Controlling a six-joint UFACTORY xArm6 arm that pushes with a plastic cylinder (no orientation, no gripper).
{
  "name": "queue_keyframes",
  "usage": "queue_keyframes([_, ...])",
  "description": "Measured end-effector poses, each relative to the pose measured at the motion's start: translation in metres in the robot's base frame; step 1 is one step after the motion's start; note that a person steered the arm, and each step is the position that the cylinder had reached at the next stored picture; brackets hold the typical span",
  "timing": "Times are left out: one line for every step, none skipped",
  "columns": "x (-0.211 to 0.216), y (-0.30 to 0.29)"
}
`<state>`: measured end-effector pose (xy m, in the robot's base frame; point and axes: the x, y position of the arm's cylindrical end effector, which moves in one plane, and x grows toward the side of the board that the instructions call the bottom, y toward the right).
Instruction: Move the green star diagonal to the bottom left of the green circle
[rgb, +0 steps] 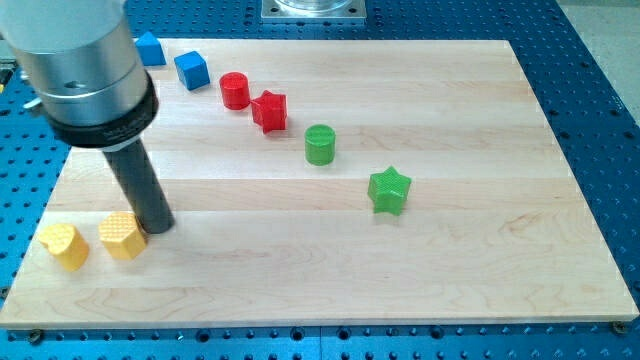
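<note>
My tip sits low on the view's left side of the board, right beside the yellow hexagon — so close that I cannot tell whether it touches the block's right edge. The rod is a plain dark cylinder with nothing to open or close, and it has hold of nothing; it only rests its end on the wood. Just to the left of the hexagon, near the board's corner, lies the yellow heart, a little apart from it.

The green star is well away from my tip, roughly mid-board and toward the view's right. The green circle stands near it, up and to the left of it — so the star now lies to the circle's lower right, with a clear gap of bare wood between the two.

Further up and left, the red star and the red circle sit just beside each other, almost touching. Beyond them, the blue cube rests near the board's top edge, and another blue block shows at the top left corner, partly hidden behind the arm's grey housing, so I cannot make out its shape.
</note>
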<state>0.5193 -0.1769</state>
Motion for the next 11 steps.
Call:
queue_keyframes([0.015, -0.001])
queue_keyframes([0.016, -0.001])
queue_keyframes([0.023, 0.001])
queue_keyframes([0.039, 0.085])
queue_keyframes([0.039, 0.210])
queue_keyframes([0.012, 0.294])
queue_keyframes([-0.017, 0.335])
queue_keyframes([-0.034, 0.319])
queue_keyframes([-0.041, 0.301])
queue_keyframes([-0.015, 0.237])
queue_keyframes([0.007, 0.165])
